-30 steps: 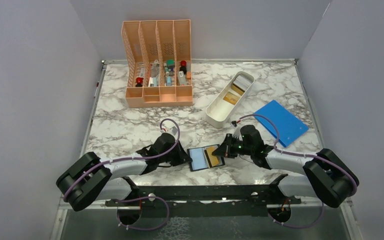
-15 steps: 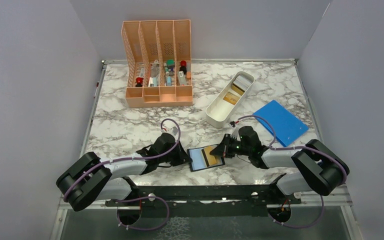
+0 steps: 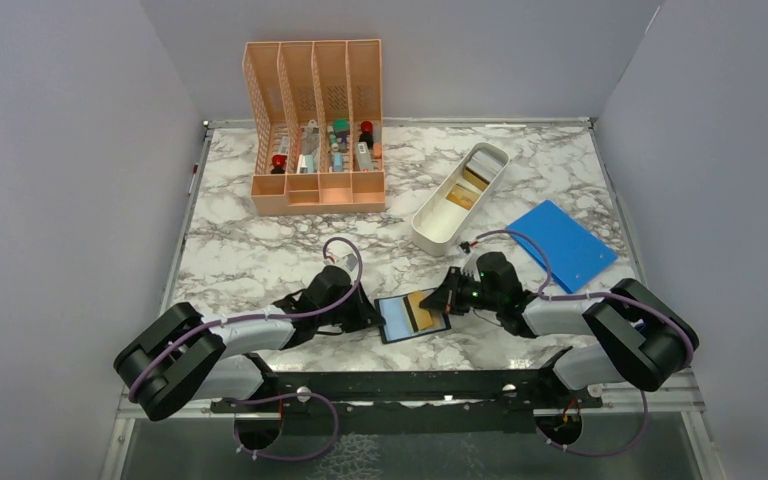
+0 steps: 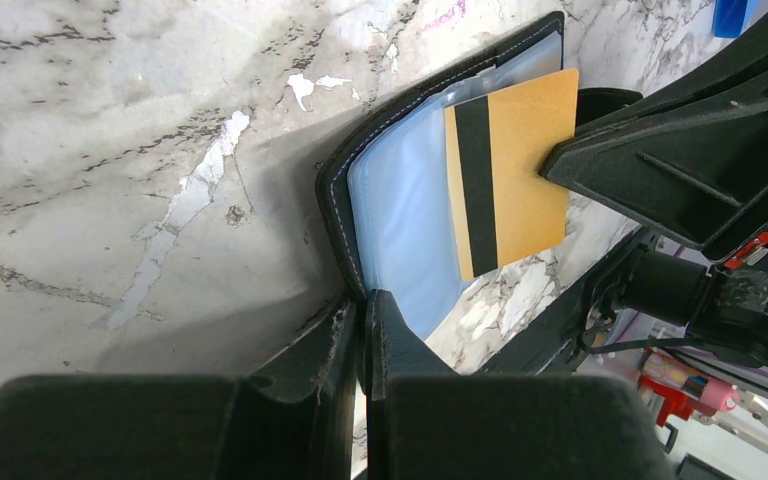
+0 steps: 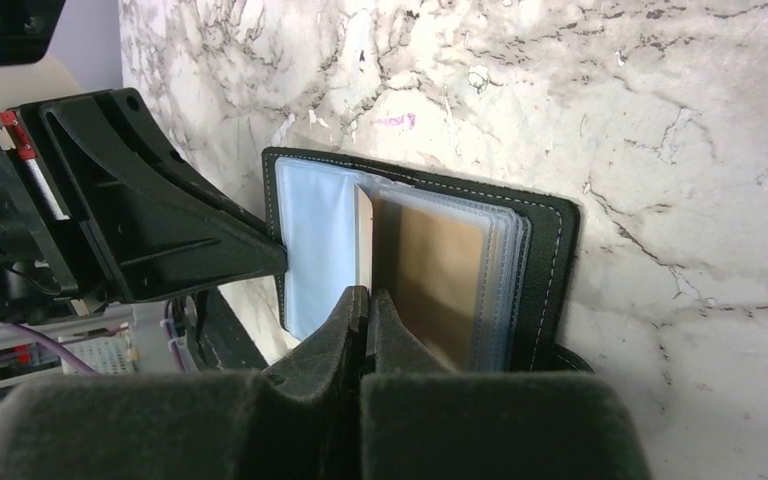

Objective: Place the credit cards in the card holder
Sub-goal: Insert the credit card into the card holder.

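Centrally, card holder (image 3: 400,322): lying open on the bench (image 3: 250,255), near the front edge, between the two arms, clear sleeves facing up.
Left jaws: closed, pinching the left cover edge of the card holder, low against the bench.
Right jaws: closed on the right end of a gold card (image 4: 520,170).
Gold card position: dark stripe up, tilted up over the middle of the card holder, left part among the clear sleeves, right end short of the right cover edge; inside a sleeve or only resting on top, cannot tell.
Other credit cards (image 3: 463,196): tan and white, lying in the white tray (image 3: 426,232), well behind the card holder and to its right.
Peach organizer (image 3: 315,185): upright at the back left, small items in its slots.
Blue rectangle (image 3: 562,245): flat on the bench, just right of the white tray.
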Controlling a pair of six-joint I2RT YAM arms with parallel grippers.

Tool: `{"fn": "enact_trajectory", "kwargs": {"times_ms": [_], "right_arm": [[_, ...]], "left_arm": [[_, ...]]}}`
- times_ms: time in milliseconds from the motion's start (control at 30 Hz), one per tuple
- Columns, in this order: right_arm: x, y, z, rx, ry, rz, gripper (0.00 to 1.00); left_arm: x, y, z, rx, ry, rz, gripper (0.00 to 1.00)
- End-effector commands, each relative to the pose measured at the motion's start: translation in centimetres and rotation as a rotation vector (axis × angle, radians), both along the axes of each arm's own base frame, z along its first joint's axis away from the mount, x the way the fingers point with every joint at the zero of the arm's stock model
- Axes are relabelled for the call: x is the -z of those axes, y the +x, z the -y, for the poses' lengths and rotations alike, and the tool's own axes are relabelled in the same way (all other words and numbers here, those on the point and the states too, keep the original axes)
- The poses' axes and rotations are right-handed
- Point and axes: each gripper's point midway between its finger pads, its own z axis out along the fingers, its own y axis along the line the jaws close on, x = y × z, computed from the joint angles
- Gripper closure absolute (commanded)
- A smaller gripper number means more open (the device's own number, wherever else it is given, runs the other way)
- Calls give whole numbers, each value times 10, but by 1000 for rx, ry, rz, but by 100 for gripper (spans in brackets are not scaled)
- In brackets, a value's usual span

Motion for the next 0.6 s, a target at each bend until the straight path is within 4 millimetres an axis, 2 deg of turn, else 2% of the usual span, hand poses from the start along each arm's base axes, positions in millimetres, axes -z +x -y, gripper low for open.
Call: {"fn": "enact_trajectory", "kwargs": {"times_ms": [0, 367, 567], "right_arm": [[0, 13, 1, 27, -38, 62, 99], [-3, 20, 3, 41, -42, 114, 99], [2, 14, 7, 38, -38, 122, 99]], "left_arm": [[0, -6, 1, 32, -13, -6, 92], [0, -7, -1, 31, -14, -4, 92], [0, -7, 0, 33, -13, -4, 92]]}}
